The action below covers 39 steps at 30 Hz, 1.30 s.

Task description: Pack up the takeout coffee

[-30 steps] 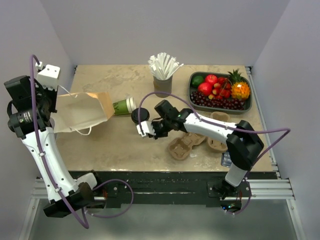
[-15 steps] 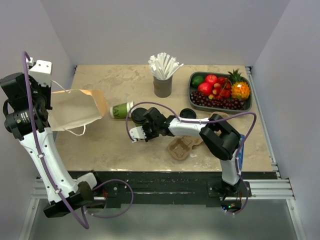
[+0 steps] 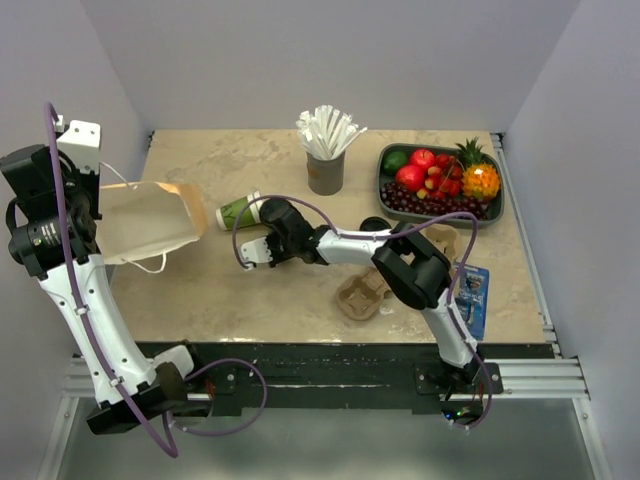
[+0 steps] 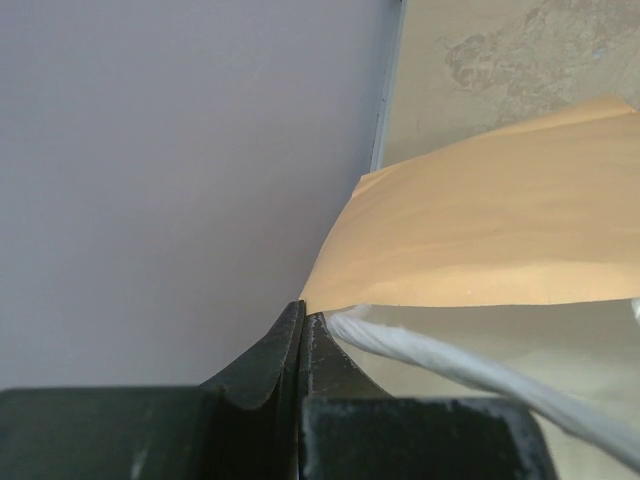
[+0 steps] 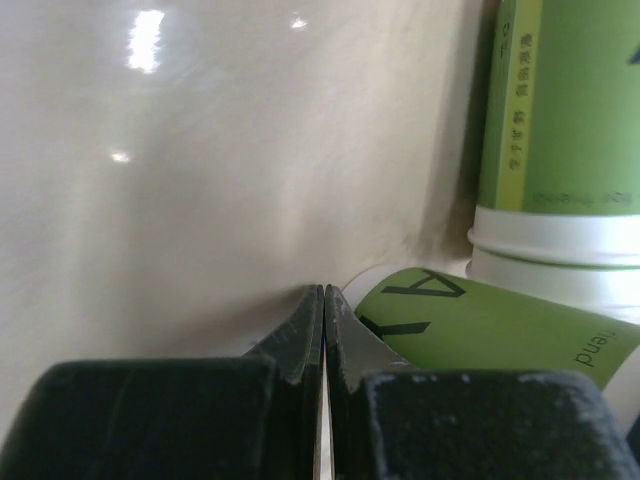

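The takeout coffee, a small green paper cup with a cream band, lies on its side just right of the open mouth of a brown paper bag. Its green side fills the right of the right wrist view. My right gripper reaches in from the right. It is shut and empty, its tips right beside the cup. High at the left, my left gripper is shut on the bag's edge, next to the white cord handle. A black lid lies apart on the table.
At the back stands a grey cup of white straws, with a tray of fruit to its right. Cardboard cup carriers and a blue packet lie near the front right. Walls close in on three sides.
My right gripper has swung left and back, up against the cup, and the cup has slid a little left toward the bag. The left gripper has drawn the bag slightly left.
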{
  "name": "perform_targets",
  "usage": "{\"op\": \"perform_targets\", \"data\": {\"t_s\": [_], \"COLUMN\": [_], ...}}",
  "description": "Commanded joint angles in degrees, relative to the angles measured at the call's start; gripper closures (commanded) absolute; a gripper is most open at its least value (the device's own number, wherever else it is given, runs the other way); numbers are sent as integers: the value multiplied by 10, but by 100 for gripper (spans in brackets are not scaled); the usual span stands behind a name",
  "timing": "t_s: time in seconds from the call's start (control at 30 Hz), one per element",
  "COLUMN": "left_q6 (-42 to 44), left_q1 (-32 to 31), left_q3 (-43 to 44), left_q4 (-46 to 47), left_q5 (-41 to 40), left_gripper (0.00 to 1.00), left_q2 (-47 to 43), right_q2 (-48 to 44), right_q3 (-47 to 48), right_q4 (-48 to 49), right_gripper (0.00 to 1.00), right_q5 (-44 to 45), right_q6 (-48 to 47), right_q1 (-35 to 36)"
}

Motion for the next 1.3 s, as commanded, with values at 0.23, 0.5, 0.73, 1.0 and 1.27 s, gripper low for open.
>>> {"op": "perform_targets", "data": {"t_s": [0.23, 0.5, 0.73, 1.0, 1.27], "left_q6": [-7, -2, 78, 155, 39], "left_q1": [3, 3, 3, -6, -54], "left_q3": [24, 32, 9, -102, -167], "left_q4": [22, 24, -43, -90, -20], "left_q5": [-9, 10, 203, 359, 386], "left_gripper": [100, 100, 100, 100, 100], "left_q2": [7, 14, -1, -39, -37], "right_q2": [94, 100, -71, -307, -365], "right_q3": [116, 136, 63, 18, 70], "right_q4": [9, -10, -127, -286, -259], "right_gripper": [100, 100, 93, 68, 36], "right_q5": [56, 7, -155, -206, -198], "right_q6": [-32, -42, 78, 298, 435], "right_q1": [-37, -48, -47, -53, -52]}}
